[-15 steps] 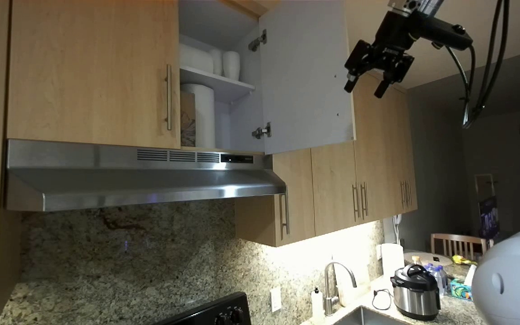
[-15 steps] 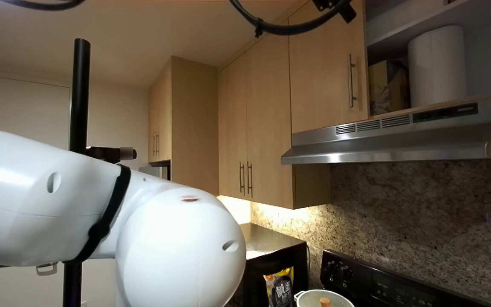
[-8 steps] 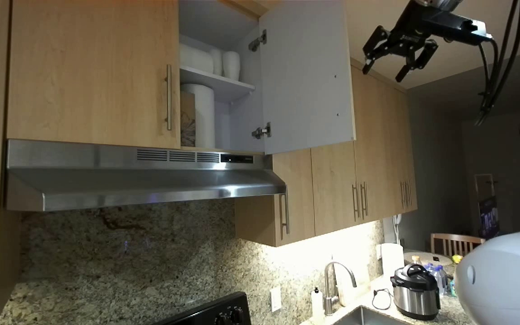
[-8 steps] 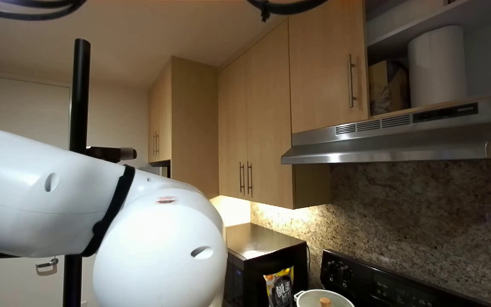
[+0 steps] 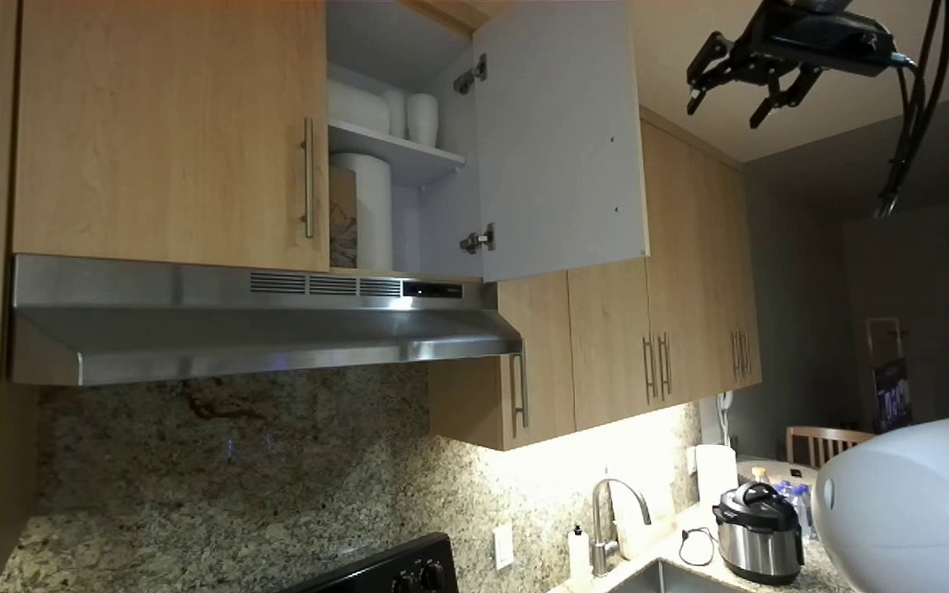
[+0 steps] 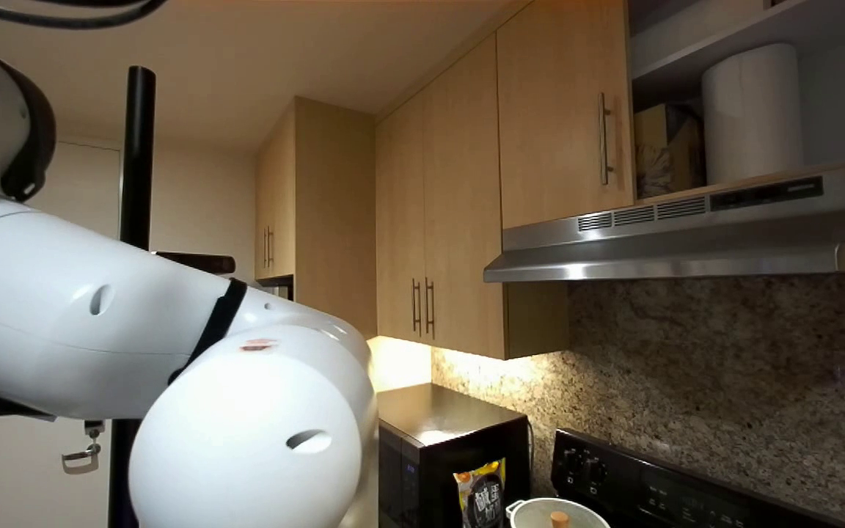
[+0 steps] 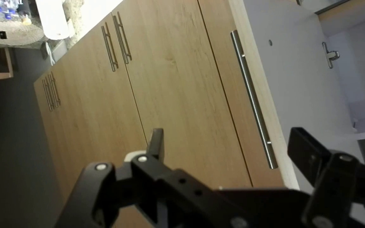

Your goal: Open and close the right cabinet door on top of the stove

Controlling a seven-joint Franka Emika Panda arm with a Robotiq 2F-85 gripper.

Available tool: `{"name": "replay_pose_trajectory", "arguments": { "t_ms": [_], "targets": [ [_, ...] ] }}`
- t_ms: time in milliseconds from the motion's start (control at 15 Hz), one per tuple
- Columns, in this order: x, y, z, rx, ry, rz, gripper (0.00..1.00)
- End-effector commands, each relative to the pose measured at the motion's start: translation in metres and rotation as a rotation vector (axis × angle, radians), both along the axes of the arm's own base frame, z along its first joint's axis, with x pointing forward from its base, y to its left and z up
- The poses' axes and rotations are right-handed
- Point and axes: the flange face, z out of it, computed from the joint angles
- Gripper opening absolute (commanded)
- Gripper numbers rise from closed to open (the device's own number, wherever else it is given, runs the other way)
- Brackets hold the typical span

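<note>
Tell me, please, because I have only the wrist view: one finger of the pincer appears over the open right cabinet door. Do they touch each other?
Observer: No. In an exterior view, a gap shows between the pincer and the right cabinet door.
Operator: Thank you. The twin door is outside of my picture; is it closed?
Observer: Yes, in both exterior views it is closed.
Operator: And what is standing in the cabinet, below its shelf?
Observer: A white cylinder, with a brown box beside it.
</note>
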Motion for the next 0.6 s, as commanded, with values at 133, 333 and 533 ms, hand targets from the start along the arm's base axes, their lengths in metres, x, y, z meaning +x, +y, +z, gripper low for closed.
{"name": "replay_pose_trajectory", "arguments": {
  "t_ms": [133, 333, 533],
  "targets": [
    [0.022, -0.008, 0.027, -0.009, 0.008, -0.074, 1.00],
    [0.033, -0.018, 0.034, 0.006, 0.059, -0.078, 1.00],
    [0.041, -0.028, 0.038, 0.040, 0.108, -0.088, 1.00]
  ]
}}
